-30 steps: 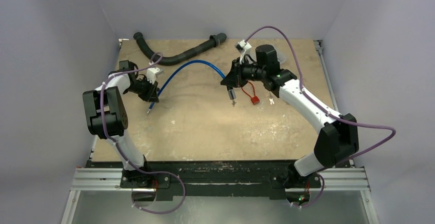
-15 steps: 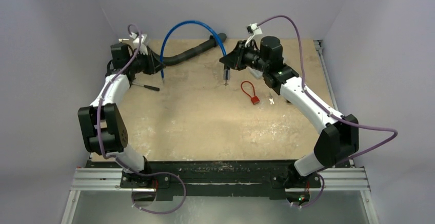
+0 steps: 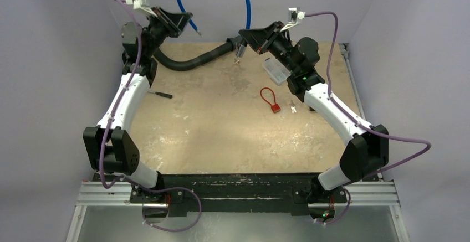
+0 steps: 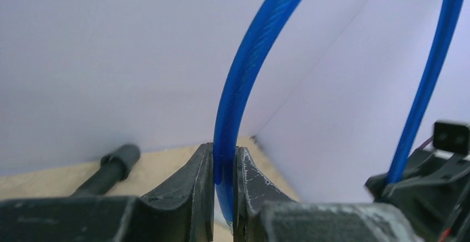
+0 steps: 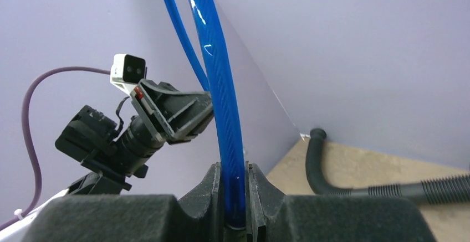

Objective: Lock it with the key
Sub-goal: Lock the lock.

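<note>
Both arms have swung up toward the back wall, lifting the blue cable [image 3: 247, 4] into a tall arch.

Top view: the left gripper [image 3: 187, 17] and right gripper [image 3: 243, 34] each hold one end. The red cable lock [image 3: 270, 99] lies on the table [image 3: 221, 131]. The key [image 3: 292, 107] sits just right of it, well below the right gripper and nearer the right arm. It is too small to read its axis.

Left wrist: fingers [image 4: 202, 186] clamped on the cable.

Right wrist: fingers [image 5: 211, 195] pinch it likewise.

Cut off by the upper edge of the top view: the crown of the arch formed by the glossy blue plastic-sheathed cable [image 3: 248, 9]. Too small to make out in shape or detail: the tiny silvery metal key [image 3: 292, 107], just beside the small red cable lock [image 3: 270, 100]. Hidden behind the left arm [image 3: 130, 87]: the left end of the black corrugated rubber hose [image 3: 191, 63].
</note>
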You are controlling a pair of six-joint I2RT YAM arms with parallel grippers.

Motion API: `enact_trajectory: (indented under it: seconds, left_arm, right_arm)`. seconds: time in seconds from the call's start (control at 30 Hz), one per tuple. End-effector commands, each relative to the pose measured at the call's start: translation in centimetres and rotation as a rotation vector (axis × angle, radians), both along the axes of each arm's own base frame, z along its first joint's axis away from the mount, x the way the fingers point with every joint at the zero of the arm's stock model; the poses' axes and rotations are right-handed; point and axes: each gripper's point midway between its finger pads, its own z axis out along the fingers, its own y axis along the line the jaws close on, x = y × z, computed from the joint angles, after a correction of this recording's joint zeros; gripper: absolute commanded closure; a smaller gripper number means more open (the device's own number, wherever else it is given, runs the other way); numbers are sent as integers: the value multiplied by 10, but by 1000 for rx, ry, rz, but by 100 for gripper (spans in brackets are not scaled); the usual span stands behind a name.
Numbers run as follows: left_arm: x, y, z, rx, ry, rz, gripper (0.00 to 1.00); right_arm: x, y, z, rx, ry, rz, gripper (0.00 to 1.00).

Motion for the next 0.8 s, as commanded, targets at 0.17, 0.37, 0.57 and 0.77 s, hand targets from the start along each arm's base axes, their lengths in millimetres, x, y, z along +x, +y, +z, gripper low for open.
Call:
enact_trajectory:
  seconds: [0.17, 0.37, 0.57, 0.77]
  left_arm:
    - [-25, -17, 111, -435, -10, 20, 100]
    - [-32, -50, 104, -507, 106, 29, 100]
    - [-43, -79, 99, -524, 155, -26, 100]
    - [-52, -99, 95, -525, 188, -76, 100]
  right_arm:
    - [-7, -22, 63, 168, -137, -85, 100]
    - [-2, -22, 61, 210, -91, -99, 100]
    - [-2, -24, 60, 181, -128, -126, 100]
    - [5, -30, 56, 173, -128, -189, 100]
